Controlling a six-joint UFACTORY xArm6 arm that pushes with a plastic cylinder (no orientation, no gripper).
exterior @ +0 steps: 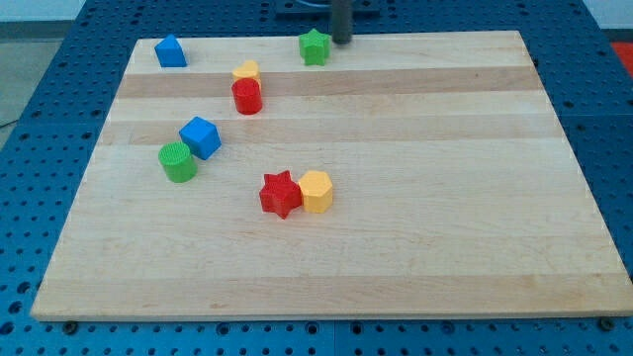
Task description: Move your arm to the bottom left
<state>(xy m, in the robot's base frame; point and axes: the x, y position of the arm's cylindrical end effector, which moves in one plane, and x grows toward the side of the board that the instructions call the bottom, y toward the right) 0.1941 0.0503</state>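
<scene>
My tip [341, 42], no hand, holds nothing beside the green star [315, 46]; sweeping bottom-left risks knocking the red cylinder [247, 97].

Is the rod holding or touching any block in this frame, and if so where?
Nothing is held. My tip sits at the wooden board's top edge, just right of the green star block, apparently apart from it.

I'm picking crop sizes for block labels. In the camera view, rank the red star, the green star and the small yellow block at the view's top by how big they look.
1. red star
2. green star
3. small yellow block, partly hidden behind the red cylinder

The red star lies nearer the view's bottom, so nearness may inflate it.
</scene>
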